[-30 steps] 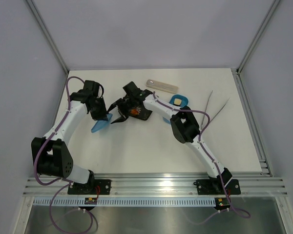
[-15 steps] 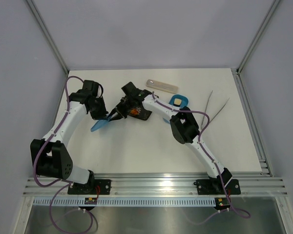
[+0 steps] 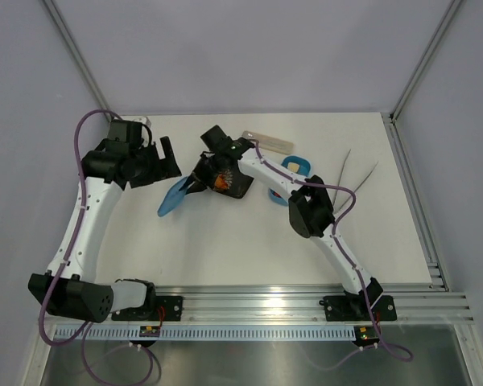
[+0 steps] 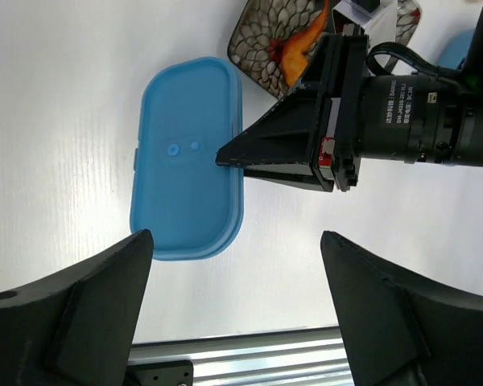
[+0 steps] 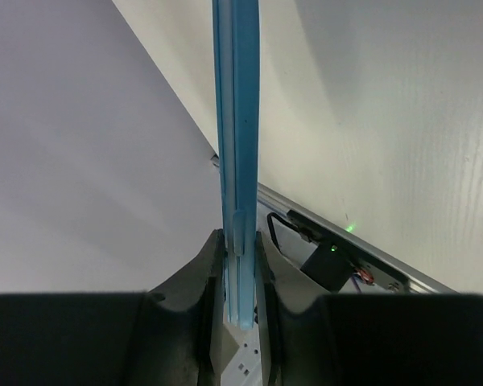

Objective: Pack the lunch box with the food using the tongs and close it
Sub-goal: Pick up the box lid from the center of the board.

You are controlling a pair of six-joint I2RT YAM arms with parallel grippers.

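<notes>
The lunch box's blue lid (image 3: 174, 197) hangs tilted left of the black plate, with my right gripper (image 3: 195, 186) shut on its right edge. The right wrist view shows the lid (image 5: 236, 121) edge-on between the closed jaws of the right gripper (image 5: 238, 241). My left gripper (image 3: 167, 157) stands open and empty, back and left of the lid (image 4: 189, 161). The open lunch box (image 3: 306, 169) lies at the back right with a beige block of food (image 3: 292, 166) inside. Orange food (image 3: 222, 183) sits on the black plate (image 3: 235, 191). The tongs (image 3: 358, 178) lie to the right.
A long translucent case (image 3: 267, 141) lies at the back behind the plate. The aluminium rail (image 3: 258, 301) runs along the near edge, and grey walls enclose the table on three sides.
My left gripper has opened off the lid and drawn back up and to the left. The right gripper closed on the lid's edge and now carries it alone.
</notes>
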